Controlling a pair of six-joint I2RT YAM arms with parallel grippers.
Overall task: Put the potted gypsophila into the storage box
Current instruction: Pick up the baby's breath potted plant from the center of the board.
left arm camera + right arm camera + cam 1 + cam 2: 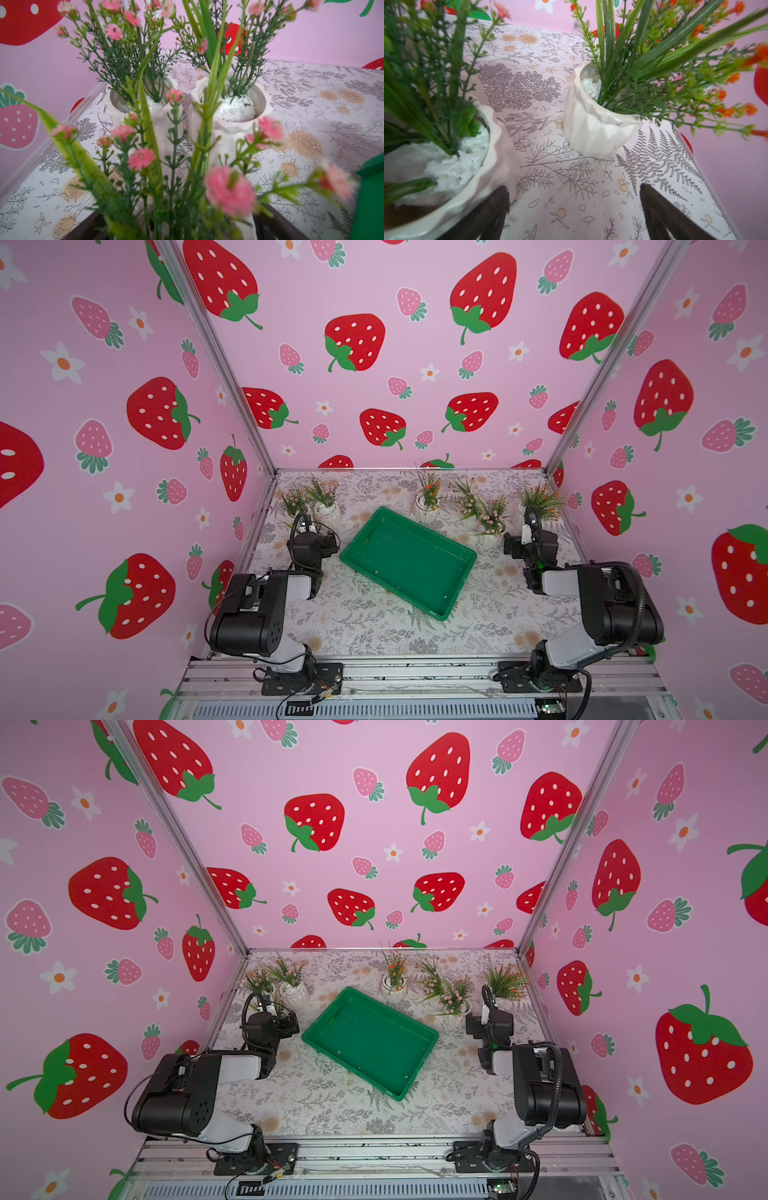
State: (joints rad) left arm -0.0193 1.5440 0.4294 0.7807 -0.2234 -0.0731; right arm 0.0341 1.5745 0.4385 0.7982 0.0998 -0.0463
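Currently a small white ribbed pot of green sprigs with pink flowers (228, 189) sits between the left gripper's (180, 220) spread fingers. Ahead of the right gripper (574, 188), whose fingers also stand apart, stands an orange-flowered white pot (598, 128). Between both grippers lies the shallow green plastic tray (407, 562).

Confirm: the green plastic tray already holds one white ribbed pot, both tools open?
Wrong: the shallow green plastic tray holds no pot in both top views; the white ribbed pots stand outside it. The left tool and right tool are open.
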